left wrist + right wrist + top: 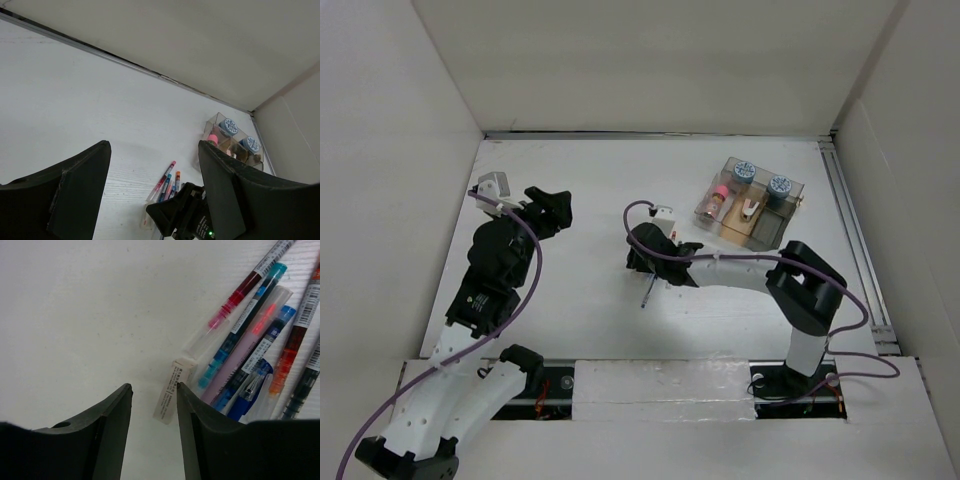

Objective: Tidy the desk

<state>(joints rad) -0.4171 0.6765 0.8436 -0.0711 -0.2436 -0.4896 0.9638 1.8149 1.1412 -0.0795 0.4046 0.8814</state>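
My right end effector [153, 390] sits low over the white surface [75, 305], its jaws partly open with nothing gripped. A small white eraser [166, 401] in a printed sleeve lies at the tip of the right-hand finger in that wrist view, one end reaching into the gap; I cannot tell whether the finger touches it. The sleeve's print is too fine to read. In the upper right of the same frame, a loose fan of pens [249, 315] lies on the surface: red, teal, blue, pink and orange barrels with barcode labels and lines of small lettering I cannot make out. The top view hides nearly all of this under my right end effector [642, 262], showing only one dark pen tip below it. My left end effector [552, 208] is in the upper left of that view, above the surface [580, 310]. From its own wrist camera, the left end effector [152, 150] is spread wide and empty, and the pens [167, 182] show at lower centre. The clear compartment box [750, 205] stands at the upper right, near the metal rail [855, 240], holding two blue-and-white round items and a pink one.
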